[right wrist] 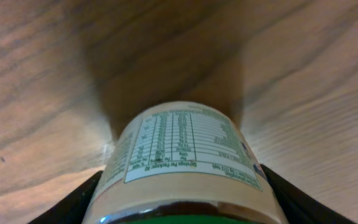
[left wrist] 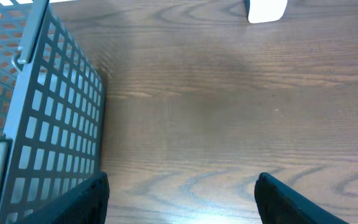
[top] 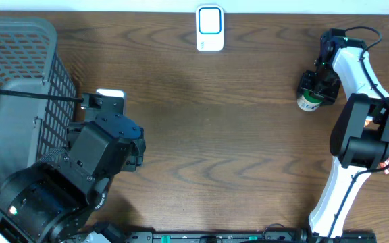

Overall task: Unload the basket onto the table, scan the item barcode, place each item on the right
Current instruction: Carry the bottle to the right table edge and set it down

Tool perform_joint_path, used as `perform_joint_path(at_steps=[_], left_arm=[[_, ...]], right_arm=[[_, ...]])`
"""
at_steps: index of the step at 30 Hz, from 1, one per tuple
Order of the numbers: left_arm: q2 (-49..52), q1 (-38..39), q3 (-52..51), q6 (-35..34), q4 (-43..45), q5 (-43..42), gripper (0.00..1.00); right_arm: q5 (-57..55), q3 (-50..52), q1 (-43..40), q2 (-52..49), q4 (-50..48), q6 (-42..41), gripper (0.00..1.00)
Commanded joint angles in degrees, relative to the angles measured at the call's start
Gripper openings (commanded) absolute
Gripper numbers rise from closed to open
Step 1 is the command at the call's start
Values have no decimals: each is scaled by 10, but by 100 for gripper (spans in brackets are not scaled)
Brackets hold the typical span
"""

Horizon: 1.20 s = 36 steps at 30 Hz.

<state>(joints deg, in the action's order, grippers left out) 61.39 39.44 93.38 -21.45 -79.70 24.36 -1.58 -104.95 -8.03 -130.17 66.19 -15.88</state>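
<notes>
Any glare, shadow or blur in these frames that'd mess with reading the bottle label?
Right wrist: bottle label sharp enough, print small; dark shadow on the table behind it. Left wrist: pale sheen on the table near the bottom edge, scanner blown out white. Overhead: even light, no glare.

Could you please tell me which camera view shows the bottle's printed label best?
The right wrist view: the bottle fills the frame between the fingers, label facing the camera. Overhead shows only its green-and-white end; the left wrist view misses it.
</notes>
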Motion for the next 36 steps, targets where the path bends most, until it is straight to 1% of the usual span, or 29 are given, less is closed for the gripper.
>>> perform_joint_path(at_steps=[1, 7, 8, 10, 15, 17, 19, 20, 22, 25, 28, 33, 36], left_arm=[[0, -2, 5, -7, -2, 8, 75], [0, -2, 5, -7, -2, 8, 75], [0, -2, 5, -7, -2, 8, 75], [0, -2, 5, -7, -2, 8, 75], [0, -2, 5, -7, -2, 8, 75], [0, -2, 5, -7, -2, 8, 75], [0, -2, 5, -7, -2, 8, 75], [0, -2, 5, -7, -2, 8, 75], [0, -2, 5, -7, -2, 8, 75], [0, -2, 5, -7, -2, 8, 75], [0, -2, 5, -7, -2, 8, 75], [0, -2, 5, -7, -2, 8, 75], [0, -2, 5, -7, -2, 8, 75]], right_arm=[[-64, -3, -18, -3, 2, 3, 44], [-89, -3, -62, -3, -10, 3, 47], [-89, -3, -76, -3, -12, 3, 49], [-89, -3, -94, -3, -15, 4, 52], [-89, -3, -137, -3, -22, 7, 52], [-86, -3, -151, -3, -28, 7, 54], [-72, -3, -162, -3, -40, 7, 62], [-67, -3, -165, -3, -44, 7, 68], [-53, -3, -171, -3, -50, 7, 98], [-18, -8, -172, -2, -49, 8, 99], [27, -33, -170, 0, -31, 38, 99], [32, -112, -162, 31, 34, 38, 99], [36, -152, -154, 72, 57, 40, 99]])
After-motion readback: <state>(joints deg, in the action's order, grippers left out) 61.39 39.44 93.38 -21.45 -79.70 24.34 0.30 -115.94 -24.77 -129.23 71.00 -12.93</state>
